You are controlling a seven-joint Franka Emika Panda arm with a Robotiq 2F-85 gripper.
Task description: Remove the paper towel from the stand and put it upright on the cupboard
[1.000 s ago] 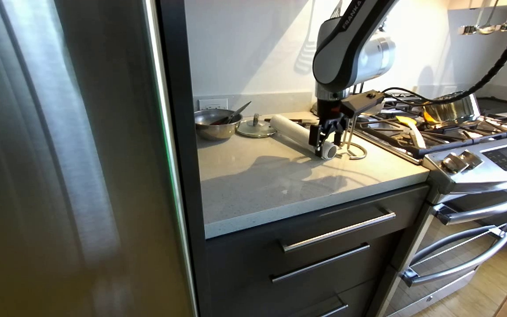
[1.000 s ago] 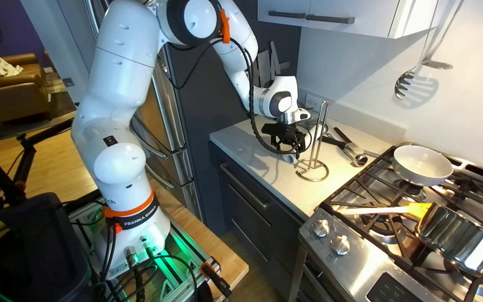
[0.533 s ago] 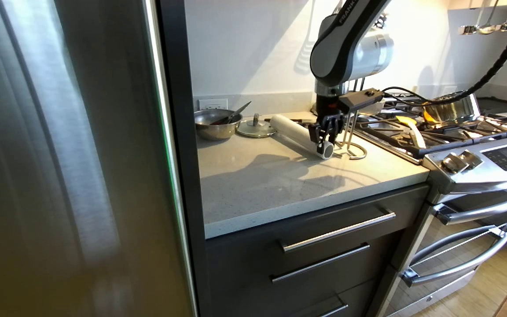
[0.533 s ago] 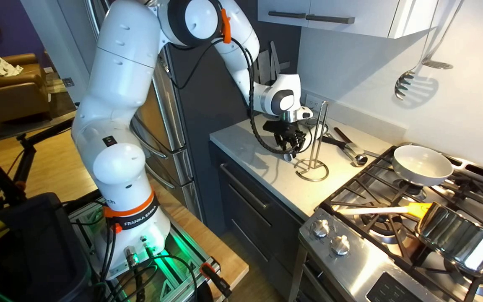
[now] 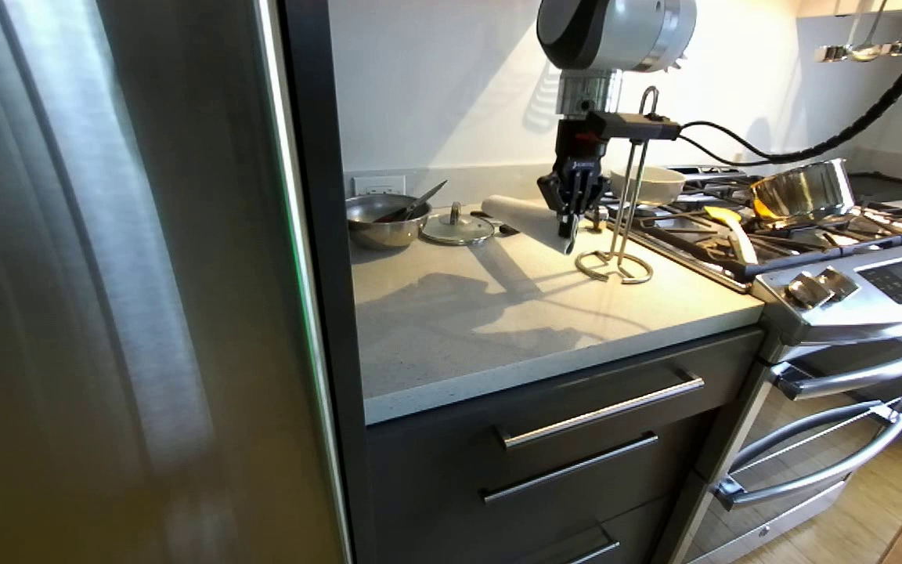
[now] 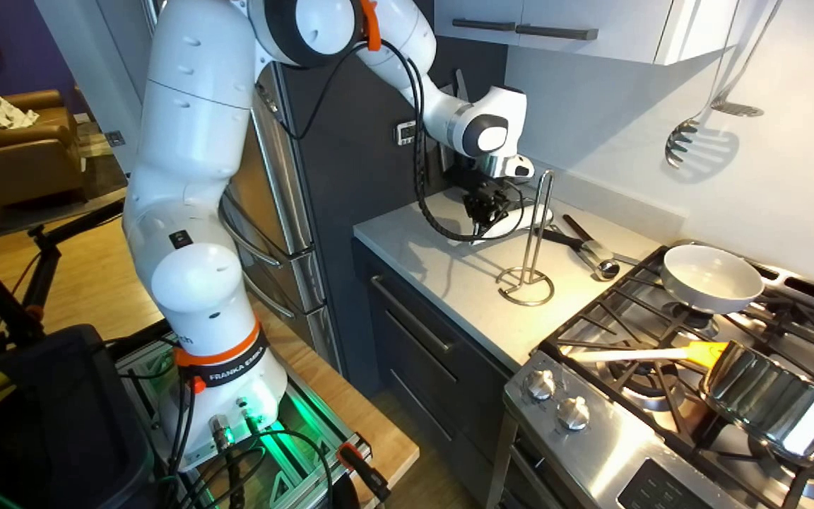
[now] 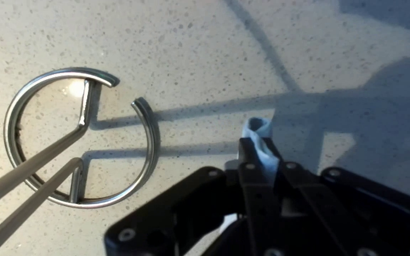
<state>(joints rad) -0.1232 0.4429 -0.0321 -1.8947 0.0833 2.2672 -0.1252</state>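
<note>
The paper towel point(image 5: 520, 218), a slim white roll, lies slanted, its near end raised off the pale top point(image 5: 451, 345) of the cupboard point(image 5: 451, 486). I cannot tell whether its far end touches anything. My gripper point(image 5: 568, 225) is shut on the near end; in the wrist view the gripper point(image 7: 257, 142) squeezes that end flat, a small open loop of paper point(image 7: 256, 124) sticking out past the fingertips. The bare wire stand point(image 6: 533, 244) is upright on the cupboard top, apart from the gripper. Its ring base point(image 7: 151, 138) shows in the wrist view.
Behind the roll are a steel bowl point(image 5: 386, 227), a glass lid point(image 5: 457, 225) and several dark-handled utensils point(image 6: 584, 244). The stove point(image 6: 661, 382) adjoins, carrying a white bowl point(image 6: 711, 279), a steel pot point(image 6: 778, 403) and a spatula point(image 6: 633, 355). A tall fridge point(image 5: 146, 313) borders the cupboard.
My gripper has gone from standing open around the roll's near end to being shut on it. Gripper and that end have risen from the cupboard top; the stand has stayed put.
</note>
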